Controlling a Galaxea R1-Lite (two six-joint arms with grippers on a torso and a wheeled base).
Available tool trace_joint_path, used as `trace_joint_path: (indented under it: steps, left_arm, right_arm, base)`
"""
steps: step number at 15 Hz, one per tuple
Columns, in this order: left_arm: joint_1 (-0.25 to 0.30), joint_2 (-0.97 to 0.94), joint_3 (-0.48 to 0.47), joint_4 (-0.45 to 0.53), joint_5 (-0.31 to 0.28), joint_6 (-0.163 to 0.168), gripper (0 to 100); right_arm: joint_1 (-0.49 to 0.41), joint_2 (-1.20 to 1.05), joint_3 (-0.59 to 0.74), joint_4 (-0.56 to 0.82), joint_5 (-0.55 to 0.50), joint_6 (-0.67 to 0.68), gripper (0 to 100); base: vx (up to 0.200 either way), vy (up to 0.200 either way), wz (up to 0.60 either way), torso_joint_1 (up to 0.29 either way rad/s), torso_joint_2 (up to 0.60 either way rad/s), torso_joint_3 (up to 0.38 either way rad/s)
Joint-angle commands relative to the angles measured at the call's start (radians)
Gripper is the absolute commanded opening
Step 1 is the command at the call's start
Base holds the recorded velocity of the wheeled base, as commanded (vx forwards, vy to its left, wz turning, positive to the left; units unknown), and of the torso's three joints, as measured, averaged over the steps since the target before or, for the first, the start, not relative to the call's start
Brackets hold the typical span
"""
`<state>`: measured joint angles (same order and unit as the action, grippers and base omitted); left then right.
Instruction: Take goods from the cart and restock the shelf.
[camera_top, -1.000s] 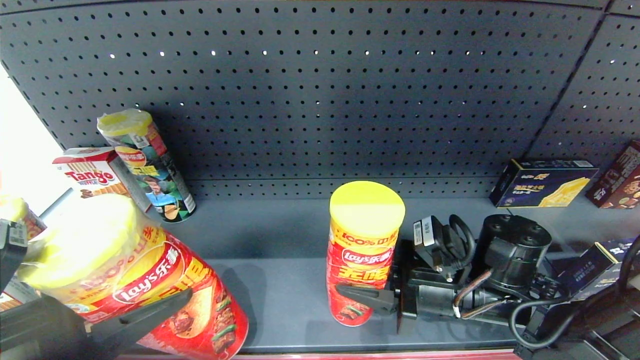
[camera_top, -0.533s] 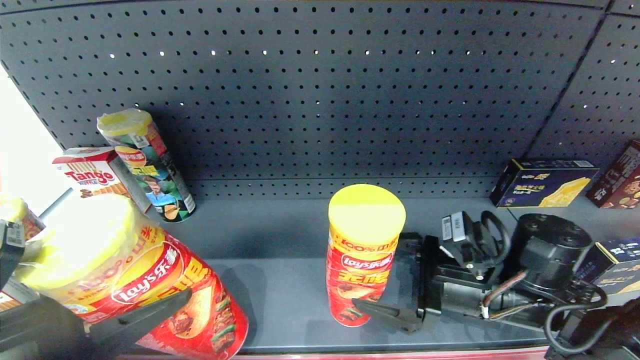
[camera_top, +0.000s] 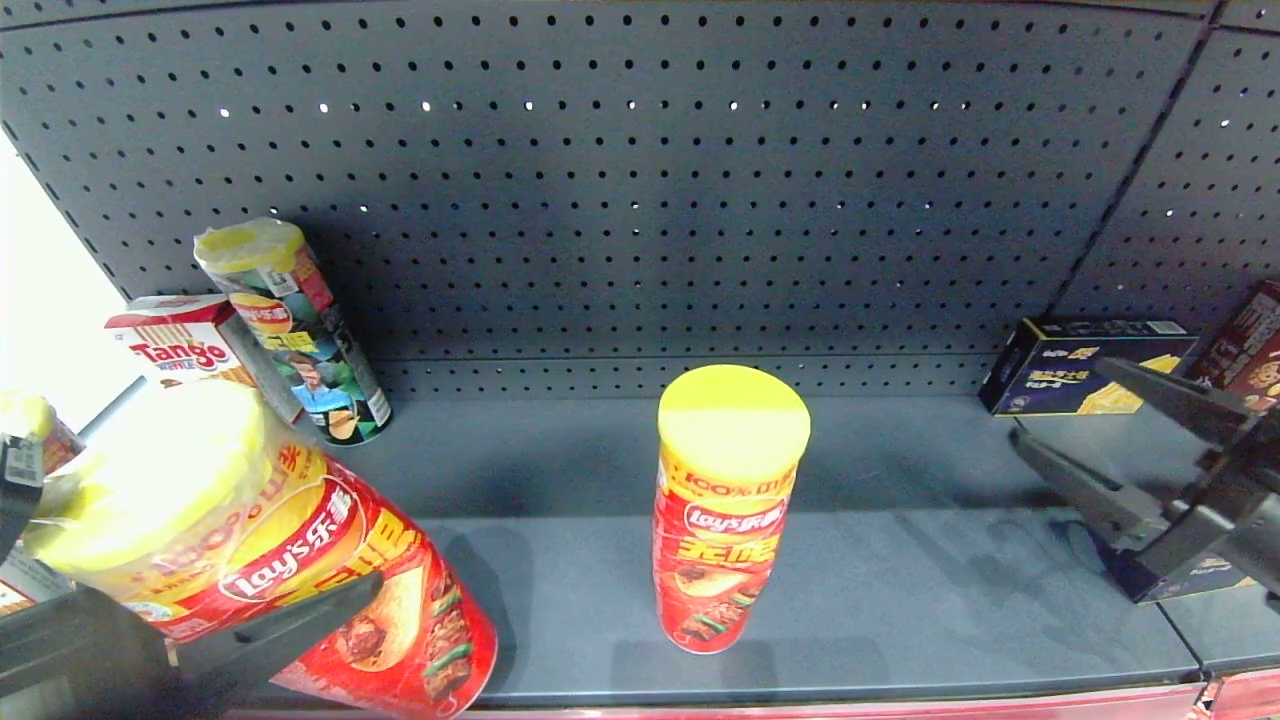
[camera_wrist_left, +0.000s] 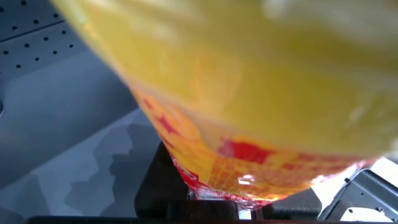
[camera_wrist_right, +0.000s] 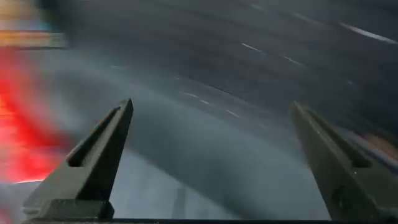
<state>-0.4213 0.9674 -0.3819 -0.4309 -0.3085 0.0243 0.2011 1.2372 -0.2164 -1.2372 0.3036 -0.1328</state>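
On the shelf (camera_top: 900, 580), near its front edge, a standing can (camera_top: 730, 510) of chips is sitting upright and free. The right gripper (camera_top: 1062, 405) is hanging off to the right, fingers spread wide and gripping nothing. The left gripper (camera_top: 195, 545) is pinching a tilted held can (camera_top: 300, 560) around its body. Both cans are probably light, stiff, slick tubes, so a gentle mid-body grasp is looking safest.

Dim shelf (camera_top: 900, 590) — white glare at head view's left edge, soft shadows around the standing can (camera_top: 725, 510), pegboard (camera_top: 640, 200) bowed at corners.
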Motion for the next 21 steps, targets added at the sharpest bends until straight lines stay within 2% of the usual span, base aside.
trace_joint_path:
  steps: [1,2,3,4,5,6,8,10,11,14,16,21]
  left_arm:
    - [-0.001,0.005,-0.003,0.0,0.0,0.0,0]
    - [0.001,0.005,-0.005,-0.002,0.0,0.0,0]
    - [0.001,0.005,-0.005,-0.002,0.0,0.002,0]
    - [0.001,0.004,-0.005,-0.002,0.0,0.002,0]
    - [0.001,0.002,-0.005,-0.002,0.002,0.002,0]
    - [0.002,0.0,-0.003,0.0,0.005,0.002,0]
    - [0.001,-0.001,0.011,0.0,0.011,0.006,0]
    - [-0.002,-0.004,0.015,0.0,0.011,0.008,0]
    - [0.001,-0.001,0.009,0.0,0.009,0.008,0]
    - [-0.002,-0.003,0.012,0.0,0.005,0.008,0]
    - [-0.01,-0.003,0.026,0.0,-0.003,0.008,0]
    - [-0.034,-0.024,0.015,0.001,-0.003,0.008,0]
  right_arm:
    - [-0.192,-0.295,0.132,0.145,-0.182,0.068,100]
    - [-0.244,-0.438,0.161,0.302,-0.261,0.097,100]
    - [-0.27,-0.556,0.176,0.447,-0.296,0.102,100]
    - [-0.279,-0.691,0.181,0.607,-0.307,0.102,100]
    - [-0.278,-0.752,0.18,0.673,-0.307,0.104,100]
    - [-0.281,-0.94,0.169,0.906,-0.316,0.108,100]
    - [-0.282,-1.156,0.163,1.145,-0.362,0.127,100]
    - [-0.281,-1.156,0.175,1.11,-0.367,0.165,100]
    - [-0.281,-1.156,0.216,1.108,-0.373,0.139,100]
    - [-0.281,-1.153,0.216,1.157,-0.373,0.108,100]
    - [-0.279,-1.153,0.216,1.237,-0.357,0.117,100]
    - [-0.279,-1.153,0.216,1.239,-0.357,0.117,100]
  base:
    - [0.0,0.0,0.0,0.0,0.0,0.0]
    - [0.0,0.0,0.0,0.0,0.0,0.0]
    - [0.0,0.0,0.0,0.0,0.0,0.0]
    - [0.0,0.0,0.0,0.0,0.0,0.0]
    - [0.0,0.0,0.0,0.0,0.0,0.0]
    - [0.0,0.0,0.0,0.0,0.0,0.0]
    - [0.0,0.0,0.0,0.0,0.0,0.0]
    - [0.0,0.0,0.0,0.0,0.0,0.0]
    - [0.0,0.0,0.0,0.0,0.0,0.0]
    - [0.0,0.0,0.0,0.0,0.0,0.0]
    - [0.0,0.0,0.0,0.0,0.0,0.0]
    - [0.0,0.0,0.0,0.0,0.0,0.0]
